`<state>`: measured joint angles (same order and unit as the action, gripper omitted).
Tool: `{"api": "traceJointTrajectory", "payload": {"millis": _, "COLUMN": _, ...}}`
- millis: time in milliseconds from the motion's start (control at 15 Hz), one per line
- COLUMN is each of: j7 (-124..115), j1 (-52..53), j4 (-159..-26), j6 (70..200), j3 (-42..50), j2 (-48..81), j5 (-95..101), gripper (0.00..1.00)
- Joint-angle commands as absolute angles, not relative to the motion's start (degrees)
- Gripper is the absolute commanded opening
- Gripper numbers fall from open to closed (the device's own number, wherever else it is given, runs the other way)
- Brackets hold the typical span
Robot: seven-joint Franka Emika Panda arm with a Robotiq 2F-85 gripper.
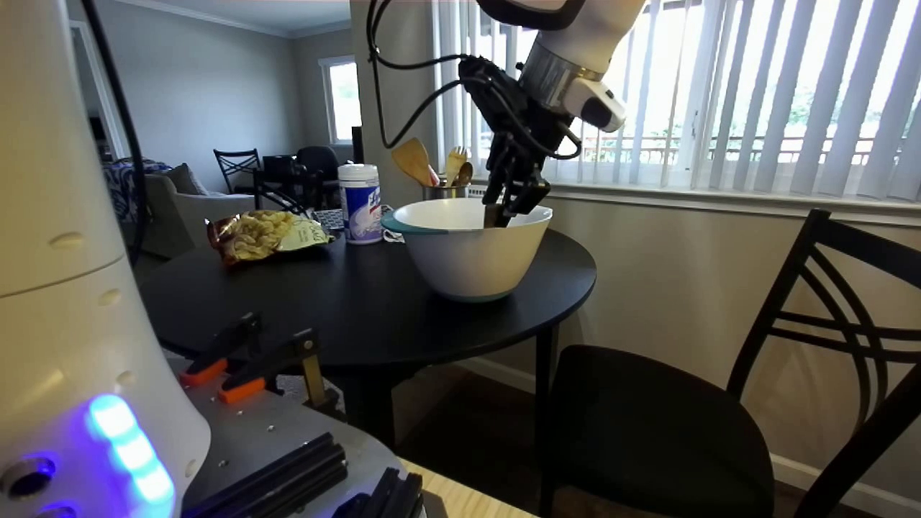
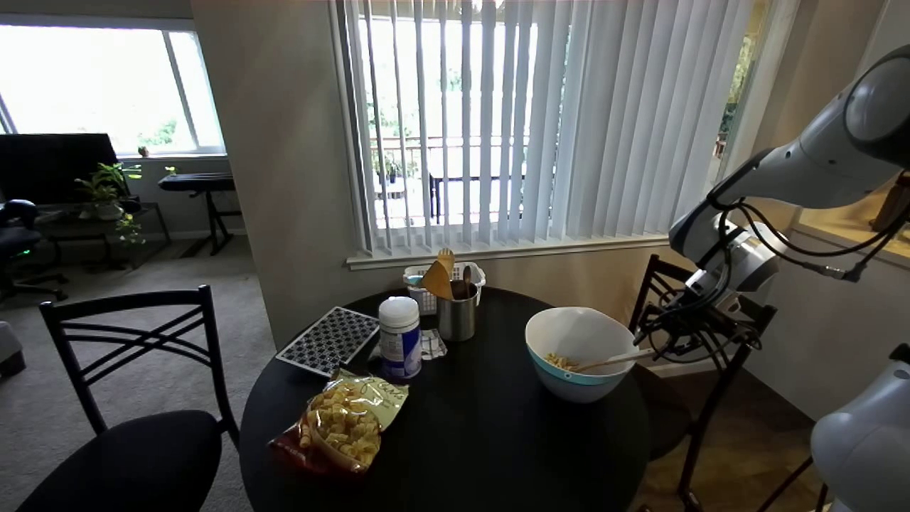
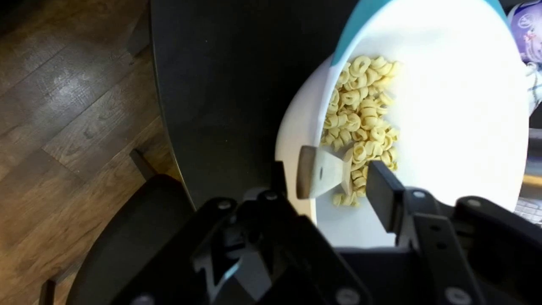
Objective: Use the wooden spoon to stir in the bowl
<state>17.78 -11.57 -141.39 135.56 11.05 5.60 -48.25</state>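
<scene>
The white bowl (image 1: 471,262) with a teal band stands on the black table; it also shows in an exterior view (image 2: 579,387) and the wrist view (image 3: 457,114). Curled pasta (image 3: 364,114) lies in it. The light-tan wooden spoon (image 2: 611,361) leans in the bowl, its head at the pasta and its handle over the rim. In the wrist view the spoon's handle end (image 3: 305,171) points up at the camera. My gripper (image 3: 328,173) is open at the rim, its fingers on either side of the handle with gaps. It shows in an exterior view (image 1: 509,205).
A wipes canister (image 2: 400,341), an open pasta bag (image 2: 345,427) and a metal holder (image 2: 457,316) of broad wooden utensils stand on the table (image 2: 483,448). A white basket (image 2: 421,295) is behind. A black chair (image 1: 647,424) stands close by the table's edge near the bowl.
</scene>
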Motion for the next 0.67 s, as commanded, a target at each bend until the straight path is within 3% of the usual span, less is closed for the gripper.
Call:
{"api": "traceJointTrajectory", "payload": {"millis": 0, "j7": 16.0, "j1": -11.3, "j4": -143.1, "j6": 137.4, "j3": 10.6, "j2": 3.4, "j5": -47.1, "gripper": 0.22}}
{"api": "traceJointTrajectory", "payload": {"millis": 200, "j7": 16.0, "j1": -11.3, "j4": -143.4, "j6": 137.4, "j3": 10.6, "j2": 2.9, "j5": -47.0, "gripper": 0.02}}
{"api": "traceJointTrajectory", "payload": {"millis": 600, "j7": 15.1, "j1": -10.4, "j4": -143.7, "j6": 135.0, "j3": 10.1, "j2": -1.2, "j5": -44.4, "gripper": 0.03}}
